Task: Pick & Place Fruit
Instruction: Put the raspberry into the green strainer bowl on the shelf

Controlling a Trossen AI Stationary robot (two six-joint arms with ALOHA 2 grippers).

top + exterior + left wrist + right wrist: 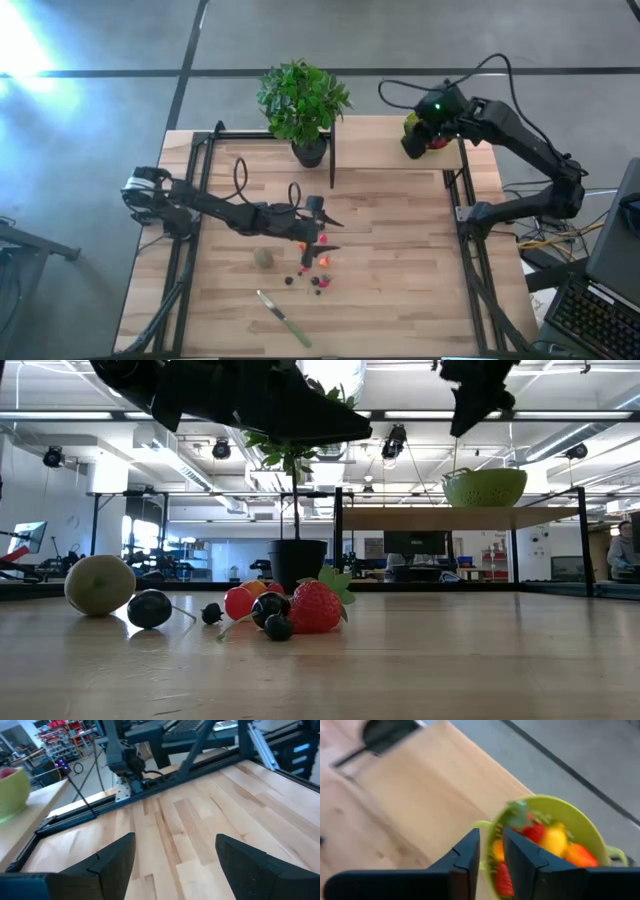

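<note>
Toy fruits lie clustered on the tabletop: a dull-green ball (100, 584) at one end, dark berries (150, 608) beside it, then a red berry (238, 602) and a strawberry (316, 606). More fruit, including a yellow lemon (554, 840) and strawberries (536, 832), sits heaped in a lime-green bowl (580, 822).

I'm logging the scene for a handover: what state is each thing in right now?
Lime-green round bowl: upright on the raised shelf, holding fruit.
Left gripper: jaws open, empty, above the loose fruit.
Right gripper: over the bowl, jaws slightly apart, empty.
Red toy strawberry: lying on the table.
Green-handled knife: lying flat.
</note>
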